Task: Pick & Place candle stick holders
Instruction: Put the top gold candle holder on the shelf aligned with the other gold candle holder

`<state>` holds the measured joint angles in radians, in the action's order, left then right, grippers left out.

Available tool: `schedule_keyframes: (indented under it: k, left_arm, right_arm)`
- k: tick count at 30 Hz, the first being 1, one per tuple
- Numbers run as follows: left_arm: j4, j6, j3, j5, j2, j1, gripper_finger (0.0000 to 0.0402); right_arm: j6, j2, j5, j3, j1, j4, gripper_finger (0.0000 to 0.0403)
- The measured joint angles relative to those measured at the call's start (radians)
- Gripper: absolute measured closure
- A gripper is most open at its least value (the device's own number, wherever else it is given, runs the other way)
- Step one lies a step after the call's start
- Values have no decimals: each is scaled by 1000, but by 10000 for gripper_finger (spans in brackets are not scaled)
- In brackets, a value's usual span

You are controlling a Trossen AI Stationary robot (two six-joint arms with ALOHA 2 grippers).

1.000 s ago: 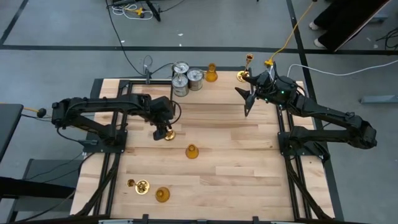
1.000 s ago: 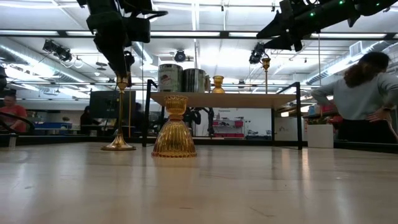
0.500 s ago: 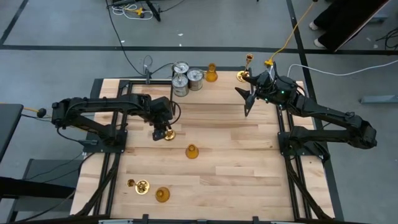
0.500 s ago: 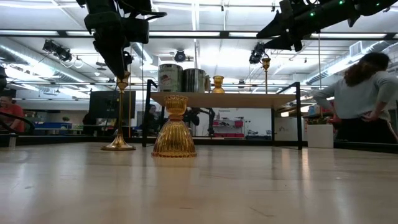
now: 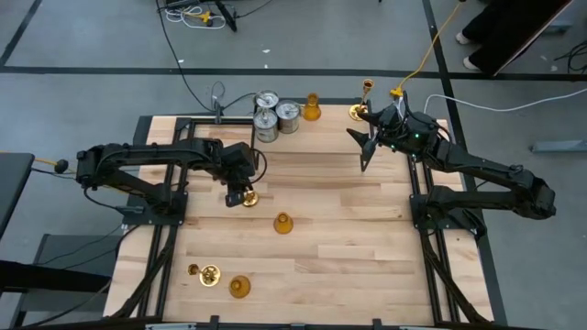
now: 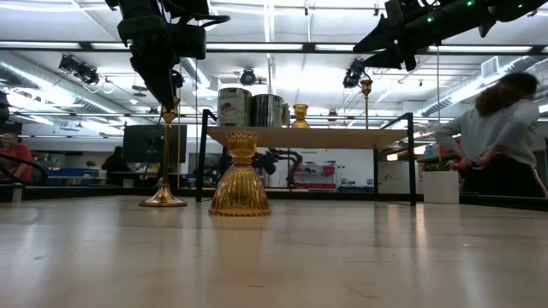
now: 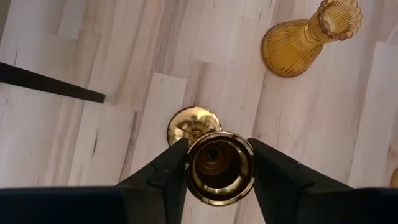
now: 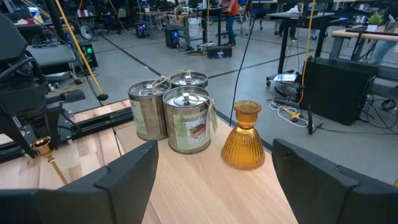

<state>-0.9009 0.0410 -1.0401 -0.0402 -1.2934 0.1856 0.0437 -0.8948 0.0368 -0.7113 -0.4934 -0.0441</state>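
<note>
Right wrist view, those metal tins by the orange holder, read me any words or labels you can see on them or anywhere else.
Front tin: a printed label with a line of lettering above a picture, too blurred to read.
Other two tins: no lettering can be made out.
Orange holder: no text.
No other readable words or numbers in any view.

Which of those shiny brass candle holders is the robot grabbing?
The upright brass holder mid-table, its cup between the left gripper fingers; the other brass ones stand untouched at the table edges.
</note>
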Motion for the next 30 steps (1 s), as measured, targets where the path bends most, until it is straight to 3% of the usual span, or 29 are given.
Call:
schedule_keyframes:
  k: [22,30]
  left_arm:
    - [-5,25,-2,-45,0,0,234]
    - [-63,26,-105,-38,1,1,250]
  right_arm:
    - [9,0,-3,0,0,-1,85]
    - [31,0,-24,0,0,-50,85]
